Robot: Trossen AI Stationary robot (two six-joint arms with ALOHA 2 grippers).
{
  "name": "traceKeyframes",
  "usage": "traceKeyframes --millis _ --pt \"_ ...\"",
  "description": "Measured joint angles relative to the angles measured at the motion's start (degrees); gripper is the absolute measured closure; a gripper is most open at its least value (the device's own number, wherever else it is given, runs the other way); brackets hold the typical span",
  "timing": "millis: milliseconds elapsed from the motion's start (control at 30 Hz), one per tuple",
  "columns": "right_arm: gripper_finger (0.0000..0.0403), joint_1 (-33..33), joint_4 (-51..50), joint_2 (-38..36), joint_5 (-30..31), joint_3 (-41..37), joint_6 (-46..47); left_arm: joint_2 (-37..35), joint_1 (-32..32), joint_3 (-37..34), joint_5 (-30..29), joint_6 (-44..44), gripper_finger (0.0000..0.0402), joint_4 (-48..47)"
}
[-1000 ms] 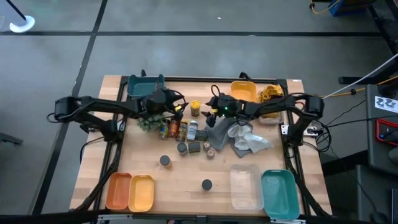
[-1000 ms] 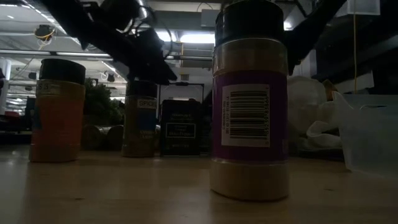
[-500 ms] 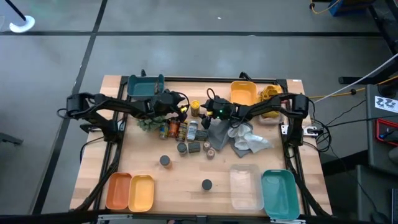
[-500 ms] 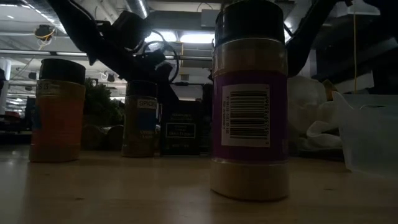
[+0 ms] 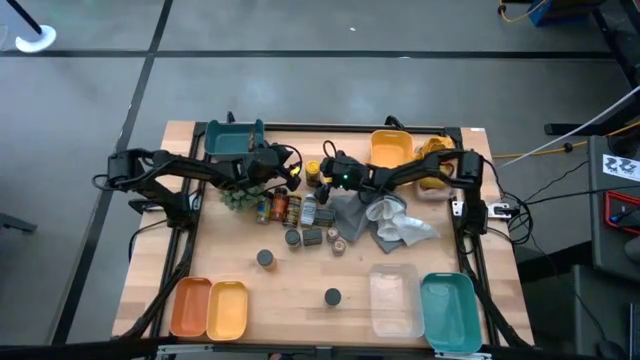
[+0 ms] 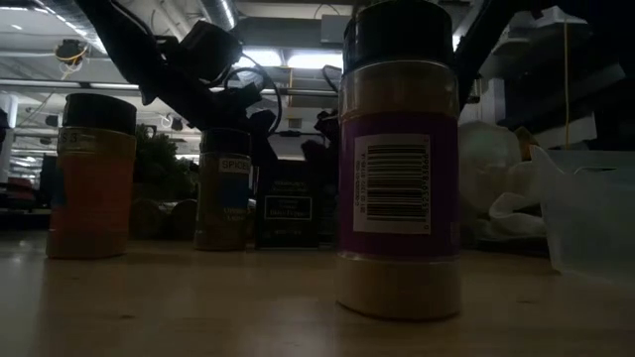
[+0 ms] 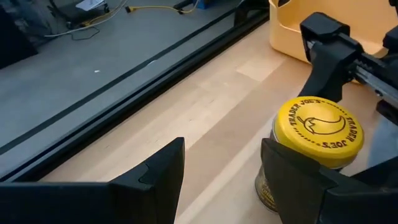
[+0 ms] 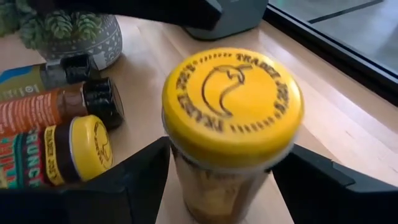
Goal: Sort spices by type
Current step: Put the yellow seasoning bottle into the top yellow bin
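An upright spice jar with a yellow lid (image 8: 233,99) stands on the table near its far edge, between my two grippers (image 5: 313,171). My right gripper (image 8: 224,155) is open, one finger on each side of the jar's body. My left gripper (image 7: 222,149) is open over bare wood, and the same jar (image 7: 318,132) stands just outside one of its fingers. Several more spice jars (image 5: 288,208) lie side by side nearer the middle. Others stand upright (image 5: 313,236) in front of them. My right gripper has the yellow-lidded jar's glass body (image 8: 217,186), below the lid, between its two fingers. They come slanting down from the table's right. I cannot tell whether the fingers (image 8: 134,180) touch the glass. The jar stands upright on the table.
A green plant ball (image 5: 237,197) sits under the left arm, and grey and white cloths (image 5: 388,222) lie under the right arm. A teal bin (image 5: 232,138) and a yellow bin (image 5: 392,148) stand at the far edge. Trays (image 5: 210,308) and containers (image 5: 447,310) line the near edge.
My right gripper has moved down and toward the table's left until its fingers stand on either side of the yellow-lidded jar. My left gripper has moved down and toward the right, up to the same jar. The jar has stayed where it was.
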Motion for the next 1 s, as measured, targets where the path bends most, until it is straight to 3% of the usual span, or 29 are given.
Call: traceKeyframes --millis 300,467,633,1000 --pt "0.0137 0.02 -0.22 2.89 -0.99 3.54 -0.68 0.02 0.51 0.0 0.01 -0.08 0.0205 -0.12" --pt "0.018 0.02 -0.21 2.87 -1.54 3.56 -0.7 0.04 0.5 0.0 0.03 -0.09 0.0205 -0.12" --pt "0.0183 0.0 -1.44 2.22 -3.56 3.56 -0.16 0.04 0.49 0.0 0.03 -0.08 0.0205 -0.14" --pt "0.0183 0.02 -18.7 -12.33 0.0 3.54 -3.6 0.04 0.49 0.0 0.04 -0.08 0.0205 -0.2"
